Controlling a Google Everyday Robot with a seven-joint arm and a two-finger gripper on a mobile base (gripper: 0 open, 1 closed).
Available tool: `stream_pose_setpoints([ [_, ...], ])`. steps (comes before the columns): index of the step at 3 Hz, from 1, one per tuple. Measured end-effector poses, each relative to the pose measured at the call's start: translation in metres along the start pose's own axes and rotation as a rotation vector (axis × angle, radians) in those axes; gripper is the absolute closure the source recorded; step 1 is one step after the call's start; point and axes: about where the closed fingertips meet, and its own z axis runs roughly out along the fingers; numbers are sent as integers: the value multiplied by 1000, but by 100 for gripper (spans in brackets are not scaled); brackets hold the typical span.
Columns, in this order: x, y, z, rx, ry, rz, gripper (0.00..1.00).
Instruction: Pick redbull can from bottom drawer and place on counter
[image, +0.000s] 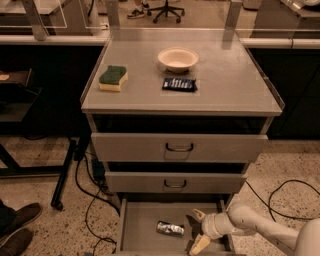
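The redbull can (170, 229) lies on its side on the floor of the open bottom drawer (140, 235), near the middle. My gripper (196, 230) is inside the drawer just to the right of the can, its fingers (199, 244) spread open, not touching the can. The white arm (250, 227) reaches in from the lower right. The counter (230, 82) is the grey top of the cabinet above.
On the counter sit a green and yellow sponge (113, 78), a cream bowl (178, 59) and a flat dark blue snack packet (179, 84). Two upper drawers (178, 147) are shut. Cables (90, 200) lie on the floor at left. Shoes (15, 225) show at the lower left.
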Motion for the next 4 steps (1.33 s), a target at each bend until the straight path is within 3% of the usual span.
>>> stream_pose_setpoints([
  [2,20,-36,55,30,-20,31,0],
  [3,20,-38,56,32,-21,31,0],
  [4,22,-31,76,27,-61,52,0],
])
